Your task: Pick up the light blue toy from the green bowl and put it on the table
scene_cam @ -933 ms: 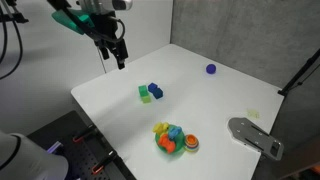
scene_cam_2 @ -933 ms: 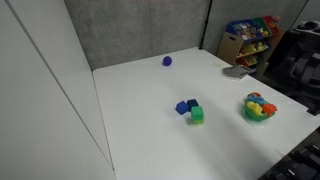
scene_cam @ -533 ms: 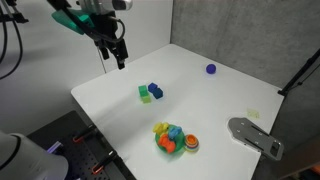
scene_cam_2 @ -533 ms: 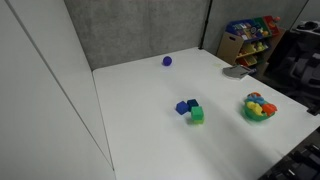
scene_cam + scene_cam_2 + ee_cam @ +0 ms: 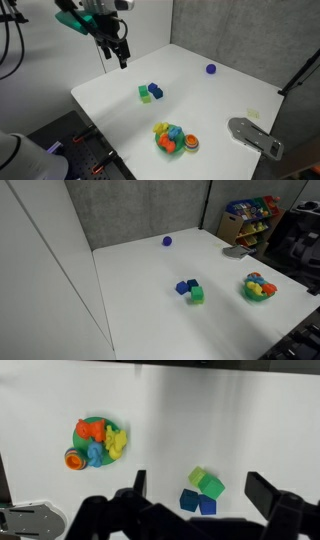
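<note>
Parted wide, jaws with nothing between them: gripper [image 5: 116,57] empty. Next to no change from half a second back: same perch in the upper left of an exterior view, at most a hair's drift to the right, and nothing on the table [image 5: 215,100] disturbed. Means the task is barely begun, with the whole reach, descent and grasp yet to do.

Light blue toy [image 5: 96,454] lying in the bowl [image 5: 88,421], packed among orange, red and yellow pieces, left of centre in the wrist view and at lower middle in an exterior view [image 5: 175,133].

Held high over the table's upper-left edge in that exterior view, fingers pointing down, well apart from the bowl. Looking down from the wrist: green cube [image 5: 205,482] and blue block [image 5: 197,502] framed between the fingers at lower centre, bowl off towards the left.
</note>
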`<state>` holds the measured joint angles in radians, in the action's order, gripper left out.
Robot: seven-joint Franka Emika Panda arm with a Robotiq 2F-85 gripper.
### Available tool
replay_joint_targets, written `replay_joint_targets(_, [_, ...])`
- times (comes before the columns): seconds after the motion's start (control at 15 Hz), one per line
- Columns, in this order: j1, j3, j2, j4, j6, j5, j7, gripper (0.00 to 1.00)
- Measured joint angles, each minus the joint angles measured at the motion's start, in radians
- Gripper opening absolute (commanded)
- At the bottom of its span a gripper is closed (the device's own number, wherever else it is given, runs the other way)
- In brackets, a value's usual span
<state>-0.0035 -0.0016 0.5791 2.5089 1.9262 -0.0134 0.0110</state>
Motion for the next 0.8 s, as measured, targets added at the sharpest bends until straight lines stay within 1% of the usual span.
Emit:
replay_joint_targets(0.2, [-0.002, -0.001, -0.040, -0.023, 0.036, 0.000, -0.004, 1.00])
replay_joint_targets(0.4, [-0.018, -0.010, -0.089, -0.049, 0.072, -0.001, -0.006, 1.00])
replay_joint_targets(0.8, [-0.082, -0.064, -0.219, -0.079, 0.136, -0.025, -0.004, 1.00])
